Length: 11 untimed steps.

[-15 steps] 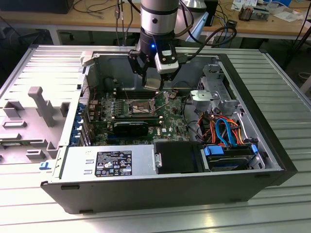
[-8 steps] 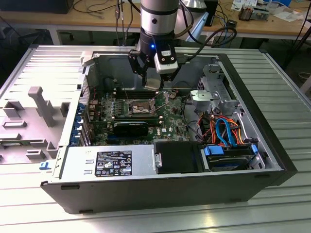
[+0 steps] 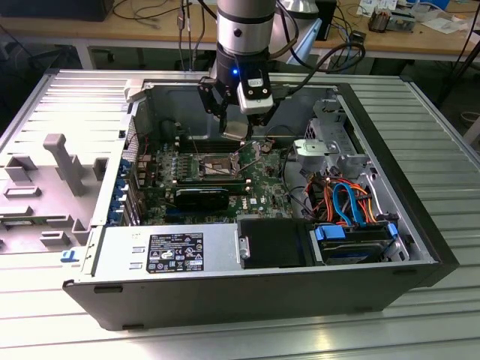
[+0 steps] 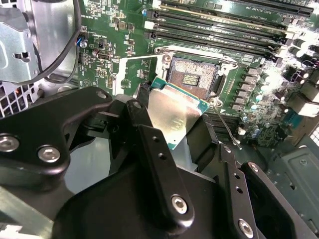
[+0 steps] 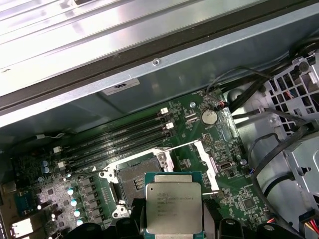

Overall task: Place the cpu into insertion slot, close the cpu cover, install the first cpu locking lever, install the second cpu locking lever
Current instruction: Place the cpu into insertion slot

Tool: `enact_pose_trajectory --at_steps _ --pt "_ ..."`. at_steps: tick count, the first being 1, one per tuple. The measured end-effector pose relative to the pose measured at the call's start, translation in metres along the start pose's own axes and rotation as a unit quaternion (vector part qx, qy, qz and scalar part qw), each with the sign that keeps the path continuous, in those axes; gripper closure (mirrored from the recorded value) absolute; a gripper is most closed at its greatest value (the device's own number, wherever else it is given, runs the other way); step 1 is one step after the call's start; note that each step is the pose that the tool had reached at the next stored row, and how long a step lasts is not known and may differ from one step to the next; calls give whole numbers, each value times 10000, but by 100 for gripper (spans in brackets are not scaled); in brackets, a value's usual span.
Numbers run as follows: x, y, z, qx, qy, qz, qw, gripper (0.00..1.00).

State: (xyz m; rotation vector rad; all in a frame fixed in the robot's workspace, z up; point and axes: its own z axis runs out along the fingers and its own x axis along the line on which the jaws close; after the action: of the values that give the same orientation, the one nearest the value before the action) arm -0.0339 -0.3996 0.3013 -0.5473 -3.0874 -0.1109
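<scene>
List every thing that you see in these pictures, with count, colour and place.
cpu: one, silvery, in the gripper, near the insertion slot
insertion slot: one, dark, on the motherboard, empty
cpu cover: one, silvery, swung open
motherboard: one, green, inside the case
memory slots: several, black, beside the insertion slot
coin battery: one, silvery, on the motherboard
case: one, grey, lying open
cables: several, orange and blue, exterior view's right
gripper: one, black, shut on the cpu
arm: one, grey, above the case
</scene>
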Motion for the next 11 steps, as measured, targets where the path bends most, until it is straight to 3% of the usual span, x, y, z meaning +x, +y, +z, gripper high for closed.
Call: enact_pose_trajectory --at_steps 11 --pt "0 -1 10 -3 -11 156 9999 45"
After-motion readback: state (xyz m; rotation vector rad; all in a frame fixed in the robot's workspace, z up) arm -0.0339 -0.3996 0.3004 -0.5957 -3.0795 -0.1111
